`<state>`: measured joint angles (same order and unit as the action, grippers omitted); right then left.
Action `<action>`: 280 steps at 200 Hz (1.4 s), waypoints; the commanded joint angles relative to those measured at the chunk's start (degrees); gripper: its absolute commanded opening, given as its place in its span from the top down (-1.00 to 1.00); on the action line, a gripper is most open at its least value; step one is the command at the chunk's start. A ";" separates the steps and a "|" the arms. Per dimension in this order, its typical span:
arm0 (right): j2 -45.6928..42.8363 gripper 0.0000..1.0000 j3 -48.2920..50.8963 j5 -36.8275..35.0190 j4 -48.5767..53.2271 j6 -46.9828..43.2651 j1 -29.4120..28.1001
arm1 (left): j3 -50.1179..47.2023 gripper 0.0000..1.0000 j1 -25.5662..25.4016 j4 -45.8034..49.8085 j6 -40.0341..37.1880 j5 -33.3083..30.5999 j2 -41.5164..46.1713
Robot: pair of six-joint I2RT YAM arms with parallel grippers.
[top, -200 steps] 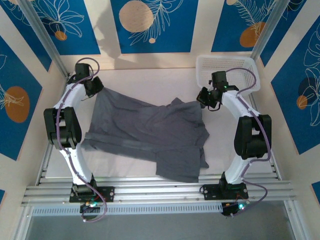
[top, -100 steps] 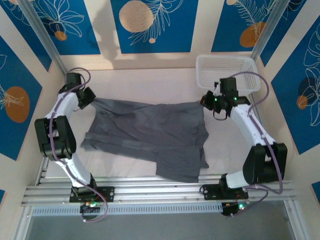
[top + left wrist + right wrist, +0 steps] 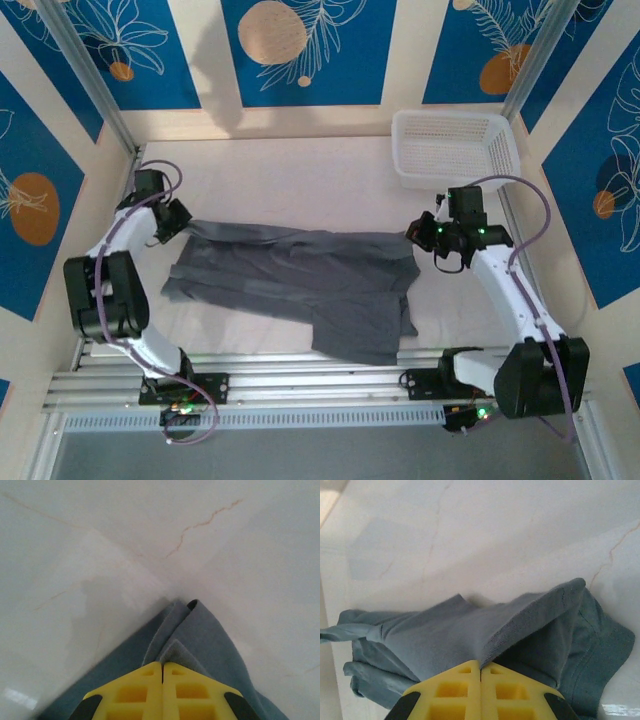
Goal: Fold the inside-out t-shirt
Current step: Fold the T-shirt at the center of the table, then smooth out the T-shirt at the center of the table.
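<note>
Crosswise, t-shirt (image 3: pixel 300 272) between both jaws.

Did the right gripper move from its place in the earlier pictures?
Yes. The right gripper, shut on the t-shirt, has moved away from the white basket, downward in the top view.

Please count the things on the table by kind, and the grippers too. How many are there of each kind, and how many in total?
T-shirt: 1
Basket: 1
Grippers: 2, the left gripper and the right gripper, each shut on the t-shirt
Total: 4
</note>
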<state>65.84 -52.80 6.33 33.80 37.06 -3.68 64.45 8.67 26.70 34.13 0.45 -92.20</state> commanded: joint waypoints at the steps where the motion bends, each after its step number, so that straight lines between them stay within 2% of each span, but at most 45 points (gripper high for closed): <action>1: -1.67 1.00 5.69 1.18 1.10 1.61 -0.20 | -4.37 1.00 0.74 1.11 1.16 -4.34 4.32; 24: -1.84 1.00 13.84 1.41 -2.07 3.51 -0.81 | -9.33 1.00 0.74 -1.71 1.28 -5.14 3.80; 35: -2.02 0.86 16.14 2.17 -2.60 3.78 -0.80 | -10.37 1.00 0.75 -2.63 0.42 -4.50 2.65; 62: -3.84 0.27 13.22 4.49 0.68 1.78 -0.39 | -11.62 0.44 0.75 -5.37 1.06 -2.19 4.89; 81: -3.71 0.15 8.52 2.08 3.08 0.73 0.08 | -10.62 0.17 0.33 -4.63 1.99 -1.65 8.48; 95: -1.42 0.14 6.01 -0.71 2.67 0.30 0.18 | -10.14 0.09 -1.08 -3.68 2.13 -1.15 11.32; 139: 13.53 0.04 0.22 -7.35 -0.90 -2.01 0.23 | -12.81 0.06 -11.52 -1.34 0.97 -1.56 21.16; 166: 20.99 0.00 -1.32 -6.80 -2.90 -3.28 0.10 | -14.79 0.05 -17.01 0.77 -0.97 -2.65 23.77; 181: 23.28 0.14 -2.43 -3.24 -2.91 -3.73 -0.61 | -16.46 0.05 -18.10 0.90 -0.78 -2.78 23.93; 194: 23.80 0.16 -2.92 -5.59 -1.35 -3.48 -1.79 | -17.70 0.05 -18.39 0.87 -0.56 -2.82 23.62; 210: 22.62 0.06 -1.90 -8.63 -0.03 -2.47 -2.03 | -18.61 0.05 -18.55 0.49 -0.47 -3.09 23.43; 240: 19.69 0.05 2.28 -7.48 -0.77 -0.24 -1.72 | -17.87 0.05 -18.67 0.54 -0.21 -3.17 22.46; 250: 19.13 -0.01 3.51 -8.09 -1.44 -0.28 -1.96 | -17.37 0.05 -18.76 0.64 -0.37 -3.18 22.14; 262: 18.80 -0.19 4.41 -8.88 -2.16 -0.83 -1.90 | -17.09 0.05 -18.85 0.38 -0.47 -3.12 21.94; 280: 19.03 -0.21 4.09 -9.02 -1.81 -1.11 -1.83 | -16.74 0.05 -19.02 0.36 -0.73 -3.00 21.68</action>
<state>85.73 -49.30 -1.72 31.38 35.99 -5.45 46.04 -9.69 26.41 34.33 -1.80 -70.00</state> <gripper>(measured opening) 0.603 0.475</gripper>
